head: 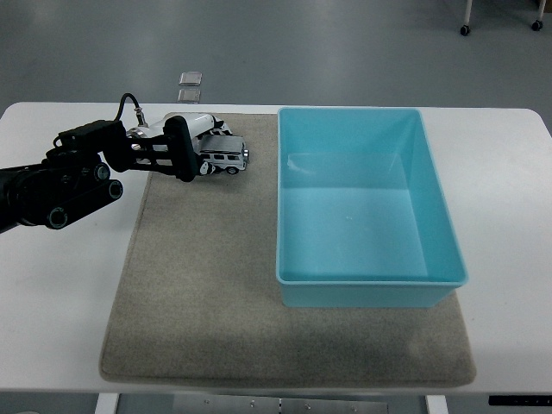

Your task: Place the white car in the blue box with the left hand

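Your left hand (191,142) is at the far left of the mat (216,285), wrapped around the left end of the car (222,158). Its fingers curl over the car's far side and the palm covers its front, so it looks to be gripping the car — though the wheels seem to sit on the mat, so treat the grasp as not yet proven. The right hand is out of sight.

The car lies lengthwise, rear pointing right toward the box (366,207), which stands just beside it with its left wall (279,190) between the two. That wall is the thing to respect.

To do this step well:
- Firm the grip before you lift. Only the front half of the car is covered, so a loose hold would likely let the rear droop.
- Lift straight up first, high enough that the wheels clear the box rim. Dragging sideways would knock the car into the wall or shove the box along the mat.
- Then carry right and a little nearer, aiming for the middle of the box floor rather than its left edge.
- Lower before you open the fingers — the car is on wheels and will probably roll or bounce if dropped from height.
- Withdraw upward, not sideways, so your fingers do not catch the rim.
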